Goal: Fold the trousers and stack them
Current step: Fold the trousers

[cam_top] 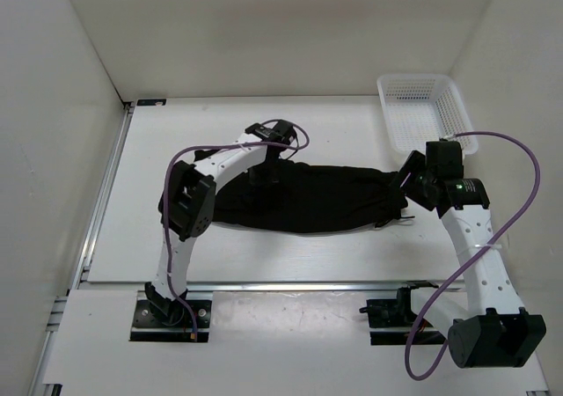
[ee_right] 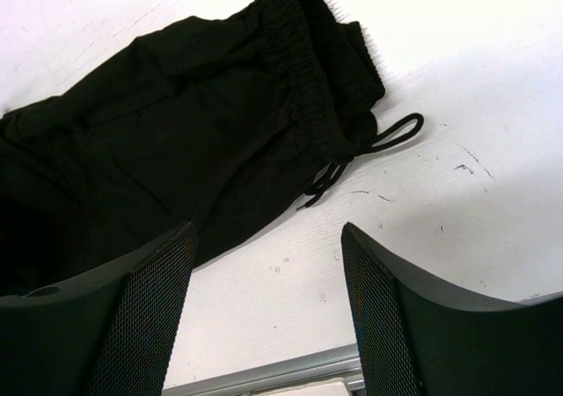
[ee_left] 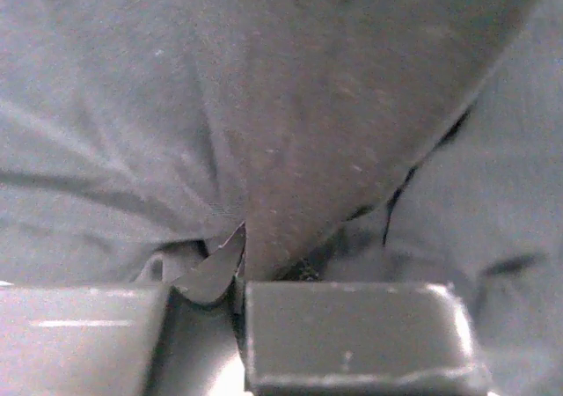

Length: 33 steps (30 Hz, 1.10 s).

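Note:
The black trousers (cam_top: pixel 308 198) lie lengthwise across the middle of the table, waist end to the right. My left gripper (cam_top: pixel 262 174) is down near their middle. In the left wrist view its jaws (ee_left: pixel 224 286) are closed on a pinched fold of the cloth (ee_left: pixel 264 150). My right gripper (cam_top: pixel 407 172) hovers at the waist end. In the right wrist view it (ee_right: pixel 268 231) is open and empty over bare table, with the elastic waistband (ee_right: pixel 321 70) and its black cord (ee_right: pixel 391 136) just ahead.
A white mesh basket (cam_top: pixel 383 97) stands empty at the back right corner. A metal rail (cam_top: pixel 264 283) runs along the table's near edge. White walls close in the back and both sides.

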Available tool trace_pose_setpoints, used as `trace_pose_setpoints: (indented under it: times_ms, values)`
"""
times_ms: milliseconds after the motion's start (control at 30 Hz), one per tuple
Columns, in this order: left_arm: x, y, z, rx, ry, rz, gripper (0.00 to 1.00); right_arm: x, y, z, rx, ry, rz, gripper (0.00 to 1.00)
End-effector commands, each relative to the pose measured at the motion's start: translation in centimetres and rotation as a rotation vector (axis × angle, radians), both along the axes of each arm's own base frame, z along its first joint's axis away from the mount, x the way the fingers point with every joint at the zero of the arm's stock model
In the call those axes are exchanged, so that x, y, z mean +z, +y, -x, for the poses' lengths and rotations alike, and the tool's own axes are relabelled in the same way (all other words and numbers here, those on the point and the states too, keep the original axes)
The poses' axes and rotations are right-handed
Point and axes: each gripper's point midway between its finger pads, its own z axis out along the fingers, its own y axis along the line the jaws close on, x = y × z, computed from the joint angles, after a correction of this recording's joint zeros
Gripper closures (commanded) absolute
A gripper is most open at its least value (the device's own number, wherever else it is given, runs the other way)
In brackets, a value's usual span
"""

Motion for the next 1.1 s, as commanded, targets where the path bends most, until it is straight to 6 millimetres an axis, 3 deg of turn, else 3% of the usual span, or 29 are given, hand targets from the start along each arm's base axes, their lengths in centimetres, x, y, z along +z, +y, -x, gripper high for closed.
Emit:
trace_pose_setpoints:
  times_ms: [0, 133, 300, 433, 533, 567, 600, 667, 800, 833, 933, 967, 1000, 1033, 1067]
  values:
    - [7.5, -0.1, 0.6, -0.045, -0.126, 0.032, 0.90, 0.9, -0.6, 0.1, 0.000, -0.023, 0.022, 0.28]
    - [8.5, -0.1, 1.7, -0.076, -0.104, 0.061, 0.90, 0.9, -0.6, 0.1, 0.000, -0.023, 0.022, 0.28]
    - [9.4, -2.5, 2.7, -0.134, -0.092, 0.142, 0.90, 1.1, -0.4, -0.1, 0.006, -0.032, 0.015, 0.28]
    - [7.4, -4.9, 3.4, -0.167, -0.035, 0.168, 0.87, 1.3, -0.6, 0.0, 0.000, -0.041, 0.021, 0.28]
    - [6.4, -7.8, 3.6, -0.235, -0.006, 0.230, 0.58, 1.3, -0.6, 0.0, 0.000, -0.041, 0.021, 0.28]
    - [6.5, -7.8, 3.6, -0.235, 0.002, 0.224, 0.31, 1.3, -0.6, 0.0, 0.000, -0.041, 0.021, 0.28]
    - [7.0, -6.7, 3.3, -0.220, -0.018, 0.170, 0.18, 1.2, -0.6, 0.2, 0.000, -0.032, 0.022, 0.28]
    - [10.9, -6.2, 2.3, -0.225, -0.113, 0.172, 0.00, 1.2, -0.6, 0.2, 0.000, -0.032, 0.022, 0.28]
    - [16.1, -0.2, -0.7, -0.135, -0.223, 0.172, 0.03, 1.1, -0.6, 0.2, 0.007, -0.031, 0.028, 0.28]
    - [15.1, 3.3, -1.3, -0.075, -0.196, 0.138, 0.07, 1.5, -0.6, 0.1, 0.007, -0.040, 0.027, 0.28]
    - [14.9, 8.7, -2.2, 0.008, -0.212, 0.147, 0.08, 1.5, -0.6, 0.1, 0.007, -0.041, 0.027, 0.28]
    - [12.7, 12.3, -2.1, 0.052, -0.156, 0.125, 0.07, 1.5, -0.6, 0.1, 0.007, -0.041, 0.027, 0.28]
    - [12.5, 13.5, -2.9, 0.067, -0.187, 0.149, 0.04, 1.5, -0.7, 0.1, 0.014, -0.040, 0.033, 0.28]
    - [11.2, 15.9, -3.0, 0.106, -0.159, 0.171, 0.04, 1.5, -0.7, 0.1, 0.014, -0.040, 0.033, 0.28]
    - [9.4, 16.8, -2.3, 0.120, -0.114, 0.178, 0.02, 1.8, -0.7, 0.0, 0.013, -0.049, 0.033, 0.28]
